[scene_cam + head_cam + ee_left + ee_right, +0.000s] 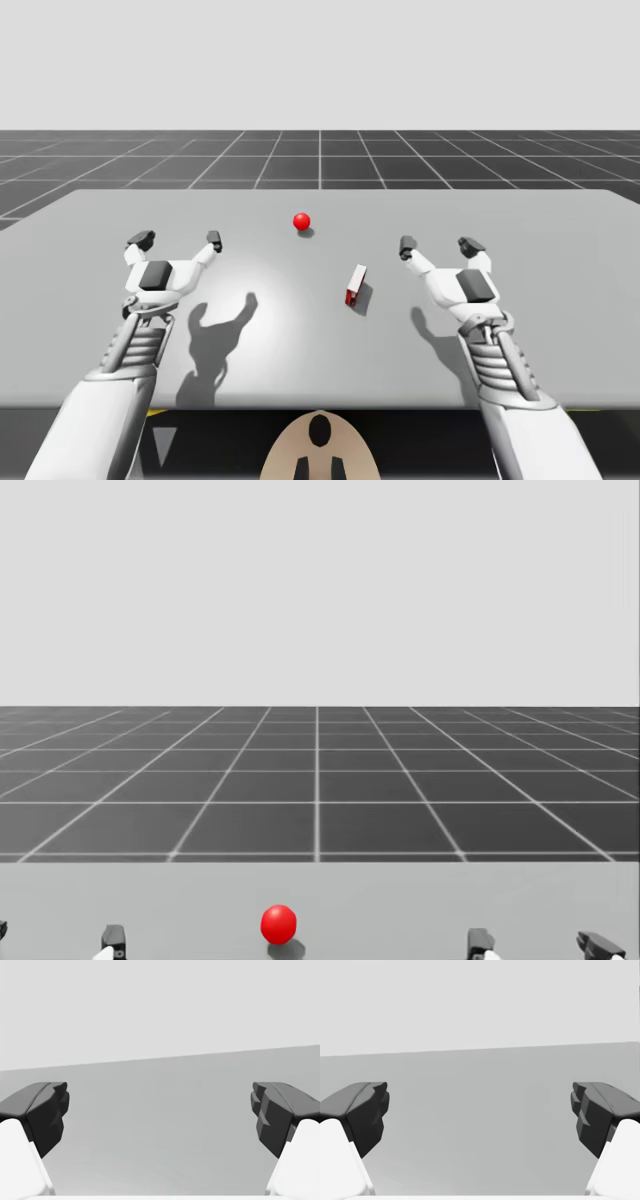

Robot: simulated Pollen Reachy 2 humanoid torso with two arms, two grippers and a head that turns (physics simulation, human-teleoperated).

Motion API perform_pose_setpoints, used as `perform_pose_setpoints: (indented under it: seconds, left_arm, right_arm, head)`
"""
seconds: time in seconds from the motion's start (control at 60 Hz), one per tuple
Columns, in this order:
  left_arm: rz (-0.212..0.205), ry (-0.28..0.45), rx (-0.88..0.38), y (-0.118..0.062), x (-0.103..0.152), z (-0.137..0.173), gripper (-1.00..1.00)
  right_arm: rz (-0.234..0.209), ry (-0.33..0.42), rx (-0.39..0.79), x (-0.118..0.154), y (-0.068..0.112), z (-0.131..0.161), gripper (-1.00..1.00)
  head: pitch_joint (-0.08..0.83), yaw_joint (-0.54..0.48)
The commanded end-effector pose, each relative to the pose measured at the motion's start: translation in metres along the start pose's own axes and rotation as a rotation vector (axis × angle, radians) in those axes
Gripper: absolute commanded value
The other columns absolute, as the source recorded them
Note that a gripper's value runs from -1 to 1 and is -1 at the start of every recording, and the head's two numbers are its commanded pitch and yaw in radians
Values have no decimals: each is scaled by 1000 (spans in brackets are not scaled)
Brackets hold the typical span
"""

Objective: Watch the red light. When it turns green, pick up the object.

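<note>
A red ball light [301, 221] sits on the grey table [320, 350] near its middle back; the head view also has this red light [278, 923]. A small red and white box [355, 285] lies on the table right of centre, nearer to me than the light. My left gripper [177, 240] hovers open at the left, well apart from both. My right gripper [438, 245] is open too, a short way right of the box. Bare table lies between the left gripper [160, 1115] fingers and between the right gripper [480, 1115] fingers.
The table's far edge runs just behind the light, with a dark gridded floor [320, 155] beyond it. Dark fingertips [113, 941] of both grippers poke up at the lower edge of the head view.
</note>
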Motion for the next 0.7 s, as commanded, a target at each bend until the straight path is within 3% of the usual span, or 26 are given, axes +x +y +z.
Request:
perform_pose_setpoints:
  seconds: [0.017,0.1,0.133,0.2,0.267,0.35,0.7]
  left_arm:
    - [3,9,11,1,-1,-1,-1000]
    - [1,9,9,0,-1,-1,-1000]
    - [1,10,9,0,-1,-1,-1000]
    - [0,10,8,0,-1,-2,-1000]
    - [-1,10,6,0,-2,-2,-1000]
    - [-4,3,3,-1,-2,-2,-1000]
    - [-24,11,-10,-3,-6,-3,-1000]
  right_arm:
    - [-78,9,-14,-5,9,4,-1000]
    - [-71,29,-40,-3,10,3,-1000]
    - [-42,38,-57,-3,10,2,-1000]
    - [-50,46,-51,-3,10,2,-1000]
    - [-23,48,-54,-4,10,2,-1000]
    - [40,33,-71,-5,12,2,-1000]
    - [48,34,-60,-3,14,3,-1000]
  head:
    - [6,-7]
    - [17,-5]
    - [27,-6]
    - [55,-8]
    - [98,-9]
    - [163,-4]
    - [365,61]
